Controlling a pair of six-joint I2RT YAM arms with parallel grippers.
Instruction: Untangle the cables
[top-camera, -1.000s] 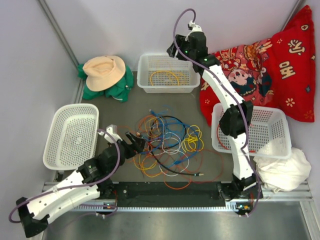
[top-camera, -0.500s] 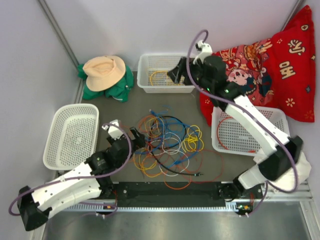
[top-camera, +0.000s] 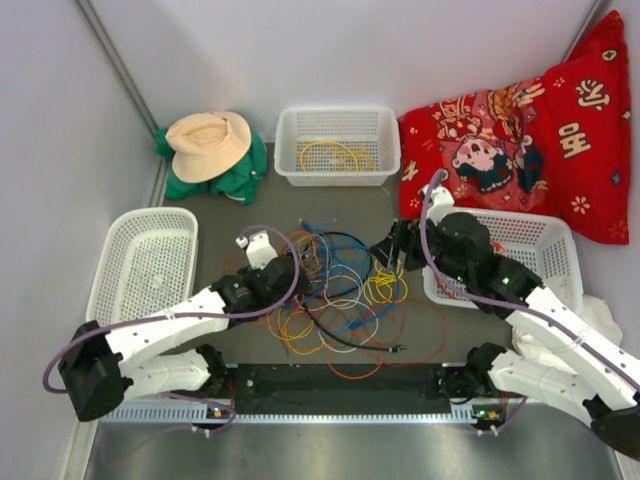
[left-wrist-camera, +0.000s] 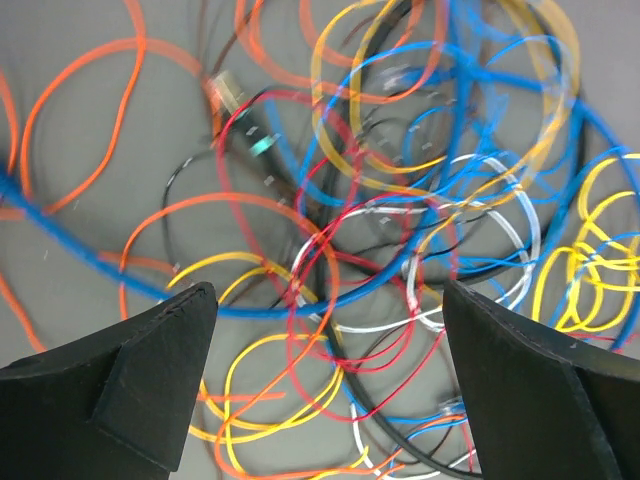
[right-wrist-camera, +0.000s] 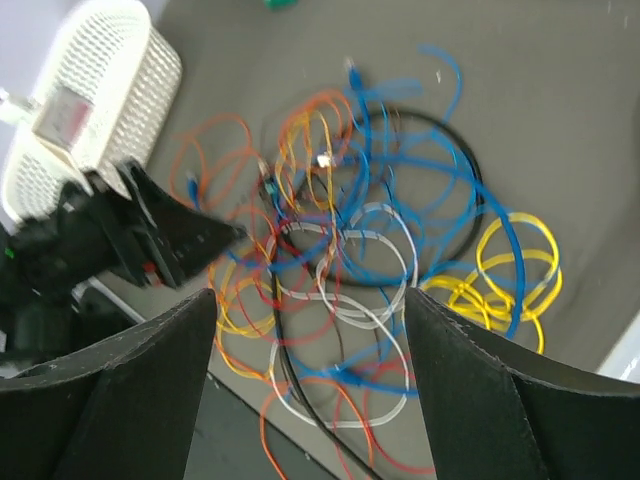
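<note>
Cables (top-camera: 335, 290) lie in one tangle of orange, yellow, blue, red, white and black loops on the worktop (top-camera: 250, 215), just beyond the arm bases. At its left edge we see the left fingers (left-wrist-camera: 150, 380) spread wide, low over the loops, with nothing between them. The right fingers (right-wrist-camera: 500, 400) hang parted above the tangle's right side, likewise empty. The left basket (top-camera: 140, 270) and right basket (top-camera: 545, 262) flank the tangle. Farthest back, the far basket (top-camera: 337, 113) holds a coiled yellow cable (top-camera: 328, 155).
</note>
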